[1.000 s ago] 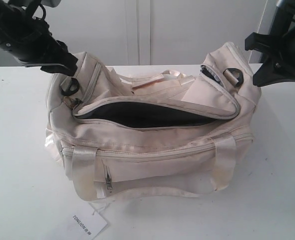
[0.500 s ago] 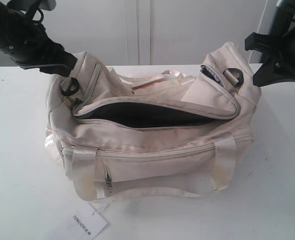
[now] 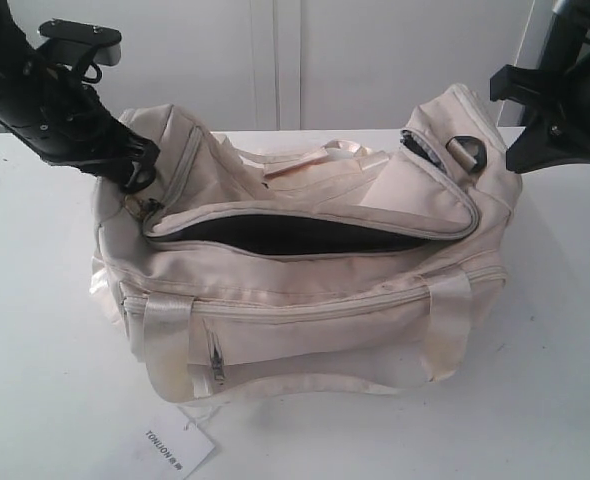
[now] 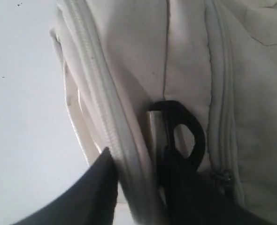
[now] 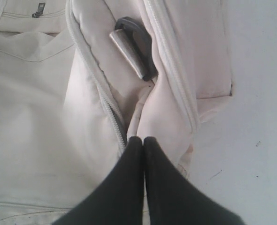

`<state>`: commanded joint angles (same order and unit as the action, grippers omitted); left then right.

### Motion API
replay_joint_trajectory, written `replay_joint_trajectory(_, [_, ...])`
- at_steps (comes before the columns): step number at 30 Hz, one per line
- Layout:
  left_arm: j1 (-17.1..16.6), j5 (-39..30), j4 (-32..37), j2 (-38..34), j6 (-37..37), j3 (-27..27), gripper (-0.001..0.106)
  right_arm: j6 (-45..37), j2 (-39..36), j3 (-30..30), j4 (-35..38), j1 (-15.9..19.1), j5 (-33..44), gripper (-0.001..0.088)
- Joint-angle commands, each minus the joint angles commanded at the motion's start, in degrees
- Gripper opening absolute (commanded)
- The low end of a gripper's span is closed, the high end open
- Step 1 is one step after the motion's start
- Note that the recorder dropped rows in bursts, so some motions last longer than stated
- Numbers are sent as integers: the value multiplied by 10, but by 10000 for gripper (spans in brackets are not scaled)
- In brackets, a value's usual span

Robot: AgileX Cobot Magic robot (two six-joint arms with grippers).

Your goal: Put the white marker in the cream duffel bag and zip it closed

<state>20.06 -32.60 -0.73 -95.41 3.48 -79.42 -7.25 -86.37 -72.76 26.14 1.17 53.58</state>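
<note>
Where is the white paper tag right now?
In the exterior view, the white paper tag lies on the table at lower left, beside the near left corner of the cream duffel bag.

Left arm angled down, left hand [image 3: 135, 170] clamped on cream duffel bag [image 3: 325, 320]; right hand [image 5: 143, 139] fingers pressed together.

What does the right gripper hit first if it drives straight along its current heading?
The cream duffel bag. The right gripper, jaws shut, points at the fabric fold beside the end zipper, with the black strap ring just beyond. Depth is unclear, so the tips may be touching the fabric.
</note>
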Motion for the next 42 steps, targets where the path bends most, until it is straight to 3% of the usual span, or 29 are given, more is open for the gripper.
replay_joint_trajectory(2, [0,5,-13,1,0,0,0,0,0,0,0,0,-1,0])
replay_joint_trajectory(10, [-1,20,-72,1,0,0,0,-13,0,0,1,-1,-11,0])
replay_joint_trajectory(15, [-27,18,-141,1,-4,0,0,-56,0,0,42,-1,-10,0])
replay_joint_trajectory(23, [-90,-26,-364,1,-151,0,0,-118,0,0,98,-1,-8,0])
replay_joint_trajectory(30, [-138,-73,-504,1,-251,0,0,-220,0,0,178,-1,22,0])
replay_joint_trajectory(36, [-166,-108,-536,1,-290,0,0,-306,0,0,255,-9,47,0])
replay_joint_trajectory(42, [-171,-115,-541,0,-315,0,0,-336,0,0,264,-68,47,0])
